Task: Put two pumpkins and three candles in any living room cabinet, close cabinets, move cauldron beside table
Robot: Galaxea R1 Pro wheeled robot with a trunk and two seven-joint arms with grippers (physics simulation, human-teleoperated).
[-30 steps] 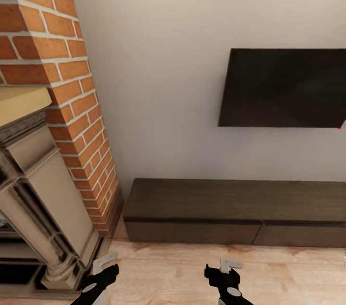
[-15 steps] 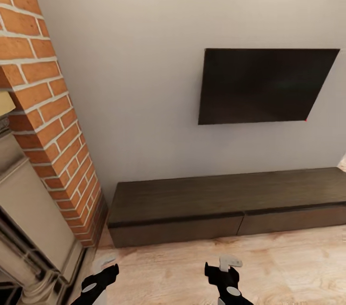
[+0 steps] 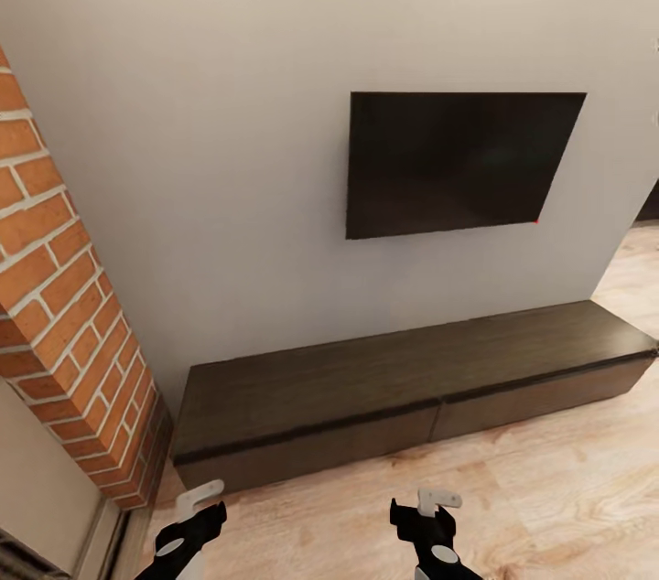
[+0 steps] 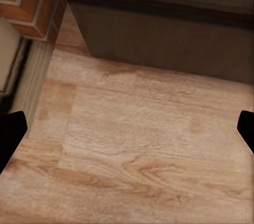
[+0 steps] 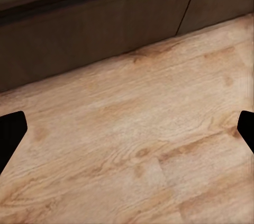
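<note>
One cabinet [image 3: 403,383], two drawer fronts closed; left tool [image 4: 127,128], right tool [image 5: 127,128] both spread, empty.

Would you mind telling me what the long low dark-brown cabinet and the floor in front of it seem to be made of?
The long low dark-brown cabinet looks like matte dark-stained wood, with faint grain along its top. The pale floor looks like light wood planks, with visible grain and knots.

Even, soft light on my cams, no glare.
Wall [image 3: 229,104] brighter at top; faint shadow under cabinet [image 3: 403,388] front. Wrist views soft, floor [image 4: 137,144] grain smeared, edges slightly stretched.
</note>
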